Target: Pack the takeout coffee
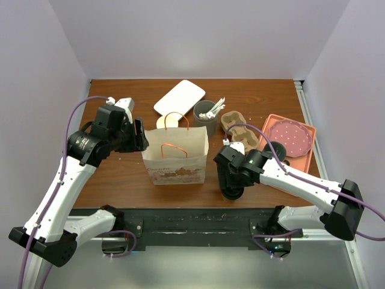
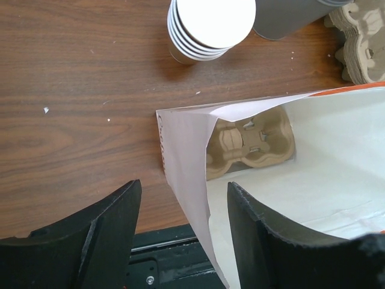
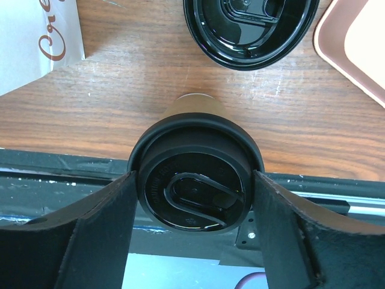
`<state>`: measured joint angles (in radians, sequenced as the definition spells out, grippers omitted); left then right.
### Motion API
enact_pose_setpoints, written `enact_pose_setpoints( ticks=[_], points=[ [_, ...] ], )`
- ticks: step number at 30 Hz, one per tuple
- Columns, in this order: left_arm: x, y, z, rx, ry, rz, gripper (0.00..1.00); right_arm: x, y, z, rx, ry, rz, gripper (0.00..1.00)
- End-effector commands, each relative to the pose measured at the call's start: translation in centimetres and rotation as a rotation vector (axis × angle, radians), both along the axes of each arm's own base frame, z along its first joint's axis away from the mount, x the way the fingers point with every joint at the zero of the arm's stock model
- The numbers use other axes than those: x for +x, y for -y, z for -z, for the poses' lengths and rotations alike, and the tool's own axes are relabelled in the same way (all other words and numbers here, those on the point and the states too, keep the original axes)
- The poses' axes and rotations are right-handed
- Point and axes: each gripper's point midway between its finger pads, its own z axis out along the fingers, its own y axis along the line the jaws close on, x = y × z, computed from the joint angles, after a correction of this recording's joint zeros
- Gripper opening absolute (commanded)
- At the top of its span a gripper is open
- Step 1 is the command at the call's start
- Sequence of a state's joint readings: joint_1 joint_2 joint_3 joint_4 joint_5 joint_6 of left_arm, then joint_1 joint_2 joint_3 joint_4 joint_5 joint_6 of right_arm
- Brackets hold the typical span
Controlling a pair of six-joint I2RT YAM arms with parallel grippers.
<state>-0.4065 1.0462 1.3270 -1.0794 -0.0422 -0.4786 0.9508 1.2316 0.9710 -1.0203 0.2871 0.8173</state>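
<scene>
The right tool (image 3: 194, 205) is clasping the takeout coffee (image 3: 195, 162) standing at the desk's (image 1: 120, 174) near edge beside the paper bag (image 1: 175, 158), while the left tool (image 2: 183, 198) is straddling the bag's wall, released.

Left arm (image 1: 60, 186): had white shells, black joints and a purple cable (image 1: 76, 113).
Right arm (image 1: 301, 183): matched it.
Left gripper (image 2: 183, 185): was matte black.
Right gripper (image 3: 194, 174): was matte black.
</scene>
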Motion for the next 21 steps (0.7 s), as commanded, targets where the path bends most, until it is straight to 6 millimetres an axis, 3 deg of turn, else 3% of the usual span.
enact_pose_setpoints(
  ticks=[1, 6, 11, 17, 21],
  points=[
    [-0.1, -0.5, -0.9, 0.013, 0.030, -0.014, 0.63, 0.6, 0.3, -0.8, -0.023, 0.037, 0.018, 0.68],
    [-0.2, -1.1, -0.8, 0.039, 0.029, -0.022, 0.62, 0.7, 0.3, -1.6, -0.023, 0.043, 0.000, 0.62],
    [-0.3, -1.5, -0.6, 0.065, 0.025, -0.026, 0.61, 1.0, 0.3, -4.0, -0.020, 0.070, -0.024, 0.62],
    [-0.1, -0.6, -0.8, 0.027, 0.044, 0.009, 0.59, 2.1, 0.3, -9.2, 0.008, 0.153, -0.035, 0.59],
    [0.1, 0.0, -0.9, 0.012, 0.040, 0.031, 0.55, 3.4, 0.1, -14.4, 0.014, 0.235, -0.047, 0.57]
  ],
)
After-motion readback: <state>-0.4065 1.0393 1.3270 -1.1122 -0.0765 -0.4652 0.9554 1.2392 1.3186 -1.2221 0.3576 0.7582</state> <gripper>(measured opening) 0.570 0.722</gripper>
